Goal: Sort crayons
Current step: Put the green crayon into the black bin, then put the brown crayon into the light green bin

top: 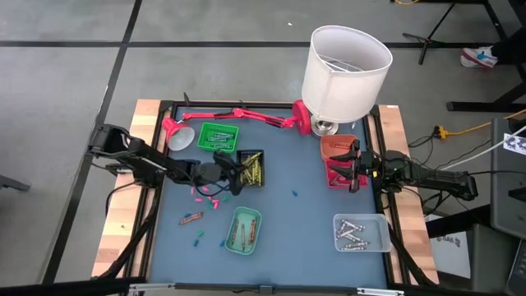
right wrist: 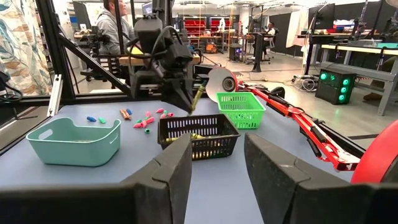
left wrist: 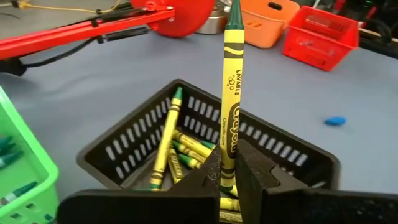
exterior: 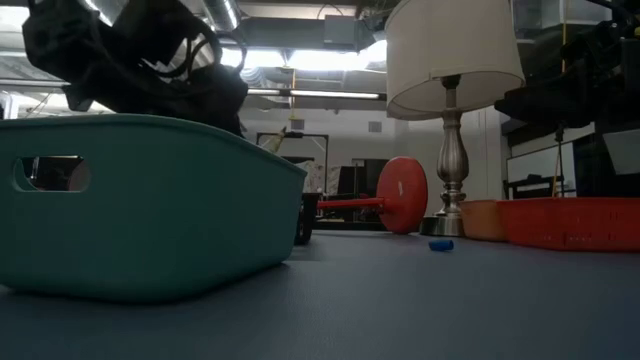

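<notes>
Blue table (top: 288, 222): left tool (left wrist: 227, 180) grips yellow crayon (left wrist: 230, 99) upright over black basket (left wrist: 298, 158)

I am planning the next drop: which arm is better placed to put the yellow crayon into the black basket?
Left. Its hand grips the yellow crayon directly above the black basket; the right hand waits, open, by the red basket.

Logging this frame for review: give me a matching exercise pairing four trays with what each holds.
Trays:
1. black tray
2. bright green tray
3. teal tray
4. clear tray

Contents:
A. silvery grey crayons
B. green crayons
C. yellow crayons
D. reddish-brown crayons

Pairs: 1-C, 2-B, 3-D, 4-A. The left end effector holds a yellow crayon over the black tray.
</notes>
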`<state>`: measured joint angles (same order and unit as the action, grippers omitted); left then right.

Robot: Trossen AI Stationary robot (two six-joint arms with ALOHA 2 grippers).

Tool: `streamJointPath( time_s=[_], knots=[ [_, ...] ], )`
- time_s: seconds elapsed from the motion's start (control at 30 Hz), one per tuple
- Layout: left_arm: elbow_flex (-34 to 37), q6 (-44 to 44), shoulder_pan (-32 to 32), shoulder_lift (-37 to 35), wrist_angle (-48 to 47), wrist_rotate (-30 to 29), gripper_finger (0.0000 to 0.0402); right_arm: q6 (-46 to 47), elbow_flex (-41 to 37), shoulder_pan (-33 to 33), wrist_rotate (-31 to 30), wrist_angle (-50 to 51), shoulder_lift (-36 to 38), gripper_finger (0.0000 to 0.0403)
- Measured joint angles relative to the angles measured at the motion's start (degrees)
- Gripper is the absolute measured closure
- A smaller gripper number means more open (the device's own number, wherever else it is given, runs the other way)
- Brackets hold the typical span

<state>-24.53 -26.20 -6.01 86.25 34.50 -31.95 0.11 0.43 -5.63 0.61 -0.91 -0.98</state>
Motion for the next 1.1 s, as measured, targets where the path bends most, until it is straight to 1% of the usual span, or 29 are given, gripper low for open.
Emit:
streamJointPath(
  time_s=[0.3,0.37,0.5,0.67,0.73,0.83,0.9,1.0,1.1],
  knots=[
    [0.00,1.67,2.38,0.03,0.07,0.12,0.0390,0.01,0.00,-0.01,0.01,0.00,0.00,0.0255],
    [0.00,2.45,2.74,0.03,0.05,0.59,0.0384,-0.01,0.00,-0.02,-0.01,0.00,-0.01,0.0255],
    [0.00,2.45,3.71,0.03,0.05,3.19,0.0350,0.00,0.02,-0.01,-0.01,0.00,0.00,0.0255],
    [0.00,2.53,4.34,0.03,-0.02,3.37,0.0303,0.01,0.00,0.00,-0.01,0.00,0.01,0.0255],
    [0.00,4.41,4.31,-0.23,-0.38,3.40,0.0290,0.00,0.00,-0.01,-0.01,0.00,0.00,0.0255],
    [0.00,8.95,4.30,-3.02,-3.16,4.77,0.0278,0.00,0.02,-0.01,0.00,0.00,0.01,0.0255],
    [-0.02,10.13,4.17,-6.19,-7.04,6.14,0.0274,0.01,0.02,0.00,-0.01,0.00,0.01,0.0255],
    [-0.02,10.27,3.70,-12.57,-14.39,7.90,0.0272,0.01,0.02,0.00,-0.01,0.00,-0.01,0.0255],
    [-0.02,9.96,2.91,-20.22,-24.46,10.79,0.0272,0.01,0.00,0.00,0.01,0.01,-0.01,0.0255]
  ],
)
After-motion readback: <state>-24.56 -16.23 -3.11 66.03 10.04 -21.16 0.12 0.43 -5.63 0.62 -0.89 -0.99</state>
